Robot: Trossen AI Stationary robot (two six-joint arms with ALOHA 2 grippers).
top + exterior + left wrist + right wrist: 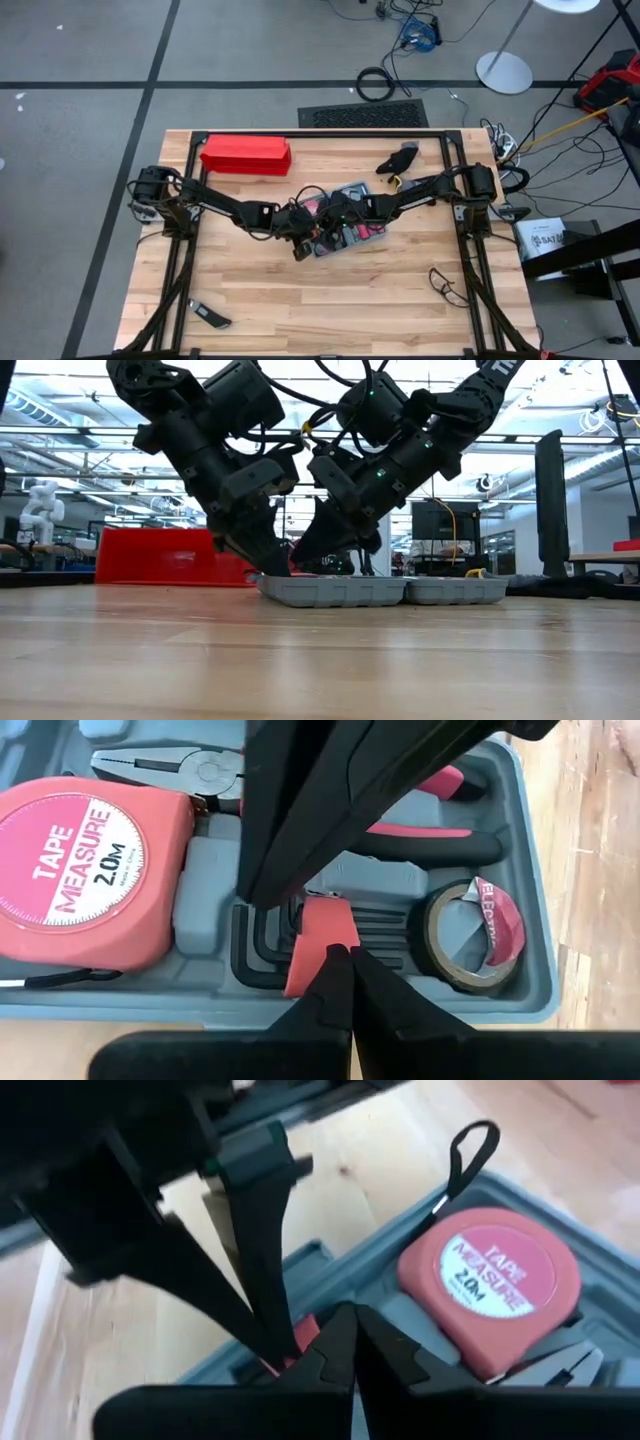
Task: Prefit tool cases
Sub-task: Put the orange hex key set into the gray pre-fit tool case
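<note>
So the tool case is lying open flat around the middle of the wooden table, both halves down on the wood, and both arms are crowded right over it. The left gripper has its fingers pressed together, tips right at the red holder of the hex key set in its recess; can't tell if it's actually touching. The right gripper is pressed together too, coming in from the other side at that same red holder. Also in the tray: a red tape measure, pliers and a roll of tape. Longer red box sits toward the back left.
</note>
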